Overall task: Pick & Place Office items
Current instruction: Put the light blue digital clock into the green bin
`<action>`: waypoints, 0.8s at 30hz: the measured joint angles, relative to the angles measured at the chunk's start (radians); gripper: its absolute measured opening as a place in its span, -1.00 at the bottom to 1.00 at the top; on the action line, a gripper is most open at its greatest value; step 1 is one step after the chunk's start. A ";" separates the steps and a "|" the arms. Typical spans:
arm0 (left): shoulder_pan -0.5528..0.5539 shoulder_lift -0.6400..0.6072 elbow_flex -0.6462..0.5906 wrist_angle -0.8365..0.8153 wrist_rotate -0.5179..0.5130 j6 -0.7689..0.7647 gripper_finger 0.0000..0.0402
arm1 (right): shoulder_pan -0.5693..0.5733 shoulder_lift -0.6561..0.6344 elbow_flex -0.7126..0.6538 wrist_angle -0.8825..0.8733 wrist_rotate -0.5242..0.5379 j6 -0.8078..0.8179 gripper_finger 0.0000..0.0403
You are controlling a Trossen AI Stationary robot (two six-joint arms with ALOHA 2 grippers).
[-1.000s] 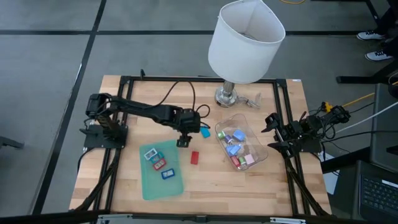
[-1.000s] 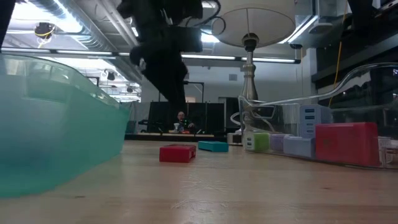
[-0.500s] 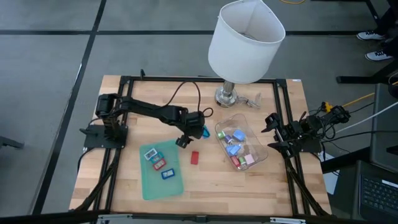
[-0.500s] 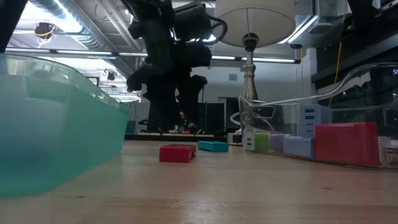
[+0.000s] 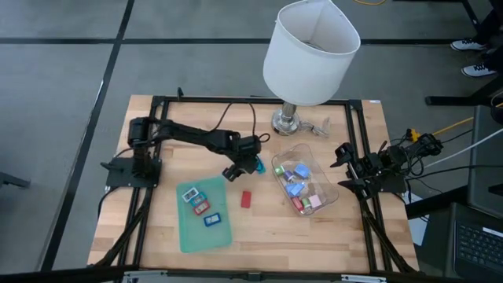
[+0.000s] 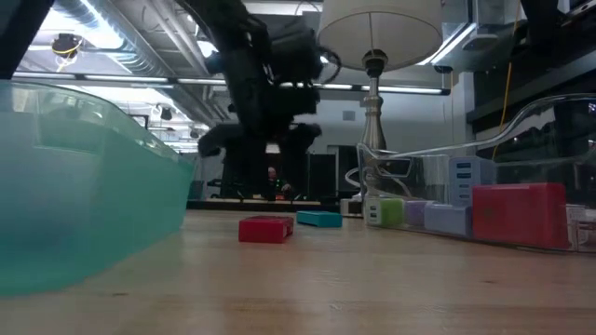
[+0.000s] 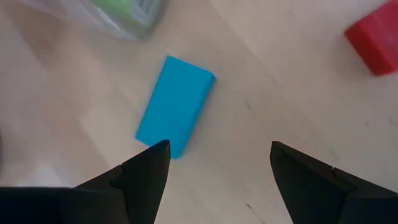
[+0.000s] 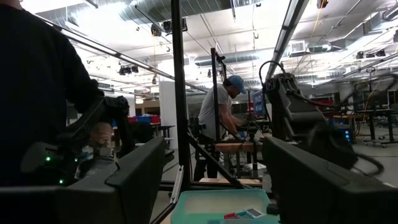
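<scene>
Office items lie spread across the middle of the high view. Toward the lower left of centre, the green tray (image 5: 202, 218) rests flat on the wooden counter (image 5: 259, 236) and carries four small pieces (image 5: 200, 206) in white, light blue, red and blue, set in a loose diagonal row. Just right of the tray, a red piece (image 5: 246, 199) lies alone on bare wood. Above it, near the frame's centre, a blue piece (image 5: 260, 167) sits on the counter, partly covered by the left claw (image 5: 242, 165), which reaches in from the arm base at the left edge of the counter. In the left wrist view that blue piece (image 7: 176, 105) lies flat and angled, just ahead of the claw's two dark fingers (image 7: 147, 177), which stand spread apart with nothing between them; the red piece (image 7: 375, 42) shows at the upper right corner. In the low view the left claw (image 6: 265, 140) hangs above the counter, behind the red piece (image 6: 265, 229) and the teal-blue piece (image 6: 319, 219).

Right of centre, the clear tub (image 5: 306, 186) holds a cluster of blue, light blue, green, red and pink pieces. Behind it stands a lamp (image 5: 310, 55) with a white shade. At the right edge of the counter the right claw (image 5: 343, 169) waits beside the tub, its fingers (image 8: 134, 180) apart and empty.
</scene>
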 joint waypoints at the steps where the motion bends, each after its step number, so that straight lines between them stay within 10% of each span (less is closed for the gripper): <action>1: 0.005 0.018 0.013 -0.025 0.003 0.000 0.35 | 0.000 0.000 0.000 0.000 0.000 0.000 0.39; 24: 0.010 0.268 0.319 -0.173 0.067 0.028 0.17 | 0.000 0.000 0.000 -0.019 0.001 0.000 0.39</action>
